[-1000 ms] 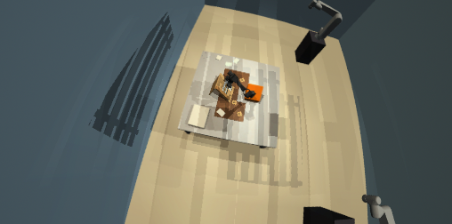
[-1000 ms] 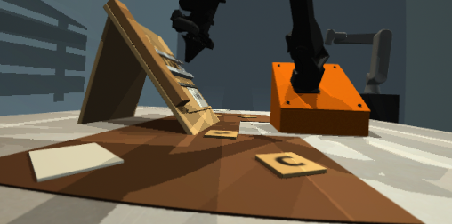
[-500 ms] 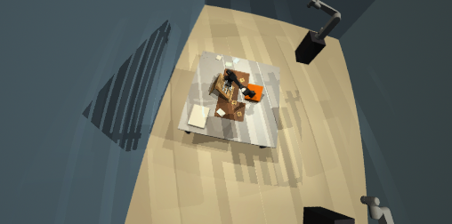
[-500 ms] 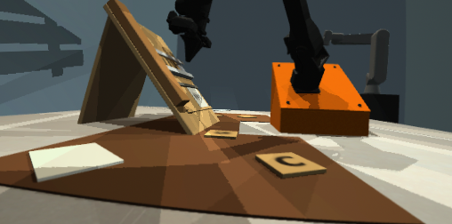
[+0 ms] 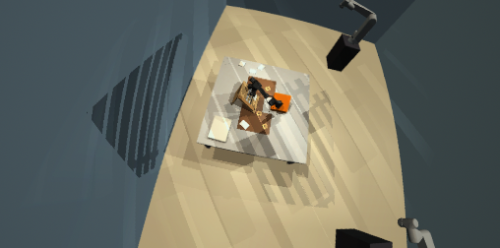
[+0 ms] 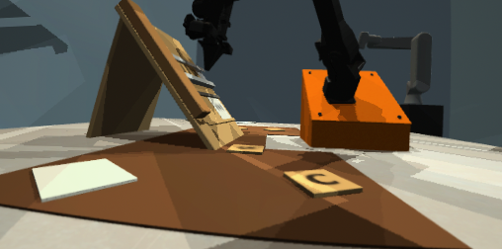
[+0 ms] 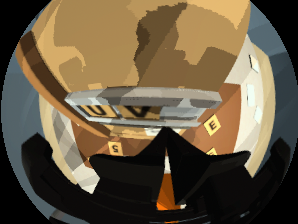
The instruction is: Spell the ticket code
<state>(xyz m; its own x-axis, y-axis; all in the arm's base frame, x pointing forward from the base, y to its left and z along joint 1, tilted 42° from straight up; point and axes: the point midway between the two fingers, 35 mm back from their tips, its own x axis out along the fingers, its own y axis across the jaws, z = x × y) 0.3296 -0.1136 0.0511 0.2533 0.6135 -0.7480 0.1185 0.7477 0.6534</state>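
The sloping wooden board (image 6: 163, 67) (image 7: 100, 45) carries a grey letter rail (image 7: 150, 95). At its left end sit a U tile (image 7: 92, 111) and, beside it, a tile (image 7: 140, 112) whose letter looks like V or A. The rail's right part shows no letter. My gripper (image 6: 208, 68) (image 7: 165, 130) is shut and empty, in front of the board near the rail, right of those tiles in the wrist view. A white ticket (image 6: 218, 108) is low on the board; its print is unreadable. A C tile (image 6: 323, 182) and an E tile (image 7: 212, 124) lie loose on the brown mat (image 6: 173, 204).
My arm stands on the orange base (image 5: 281, 102) (image 6: 356, 100), facing the board. A white card (image 6: 81, 179) (image 5: 244, 124) lies on the mat's near part. A cream pad (image 5: 219, 129) lies at a counter corner. Small pale tiles (image 5: 252, 71) lie near the counter's far edge.
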